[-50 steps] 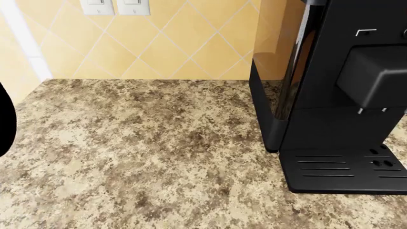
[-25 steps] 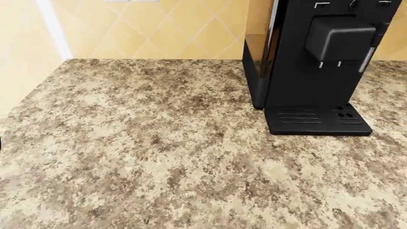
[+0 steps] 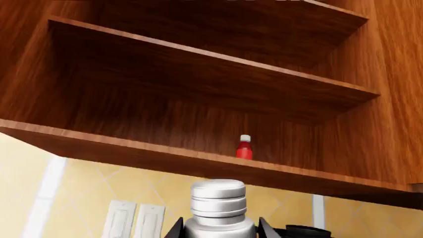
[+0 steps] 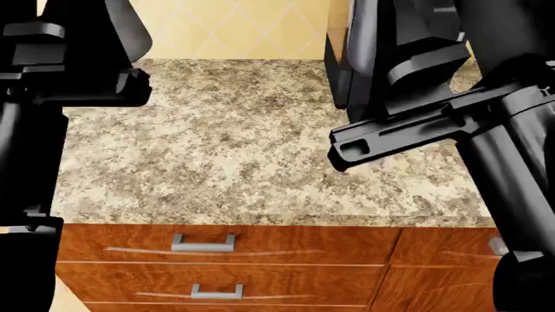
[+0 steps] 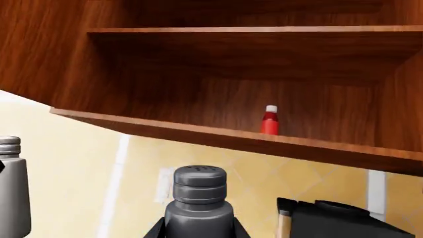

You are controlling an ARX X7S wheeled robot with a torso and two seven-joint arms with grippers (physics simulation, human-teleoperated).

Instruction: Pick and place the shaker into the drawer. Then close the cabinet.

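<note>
The dark grey shaker [image 5: 198, 198], its cap dotted with holes, stands upright between the black jaws of my right gripper [image 5: 197, 230], which is shut on it. My left gripper [image 3: 218, 229] is shut on a second, light grey shaker [image 3: 218, 206], which also shows in the right wrist view [image 5: 10, 191]. In the head view both black arms are raised, the left arm [image 4: 61, 71] and the right arm [image 4: 433, 123], and the gripper tips are hidden. Below the granite top [image 4: 234, 149], the cabinet [image 4: 433, 260] shows several drawer and cabinet fronts, all shut.
The black coffee machine [image 4: 347, 65] stands at the back right, partly behind my right arm. An open wooden wall shelf [image 5: 218, 134] above holds a small red bottle [image 5: 270, 120]. White switch plates [image 3: 135, 220] sit on the yellow tiled wall.
The head view has drawn back and tilted down. Both arms now fill its sides, and the counter's front edge and the drawer fronts have come into view.
</note>
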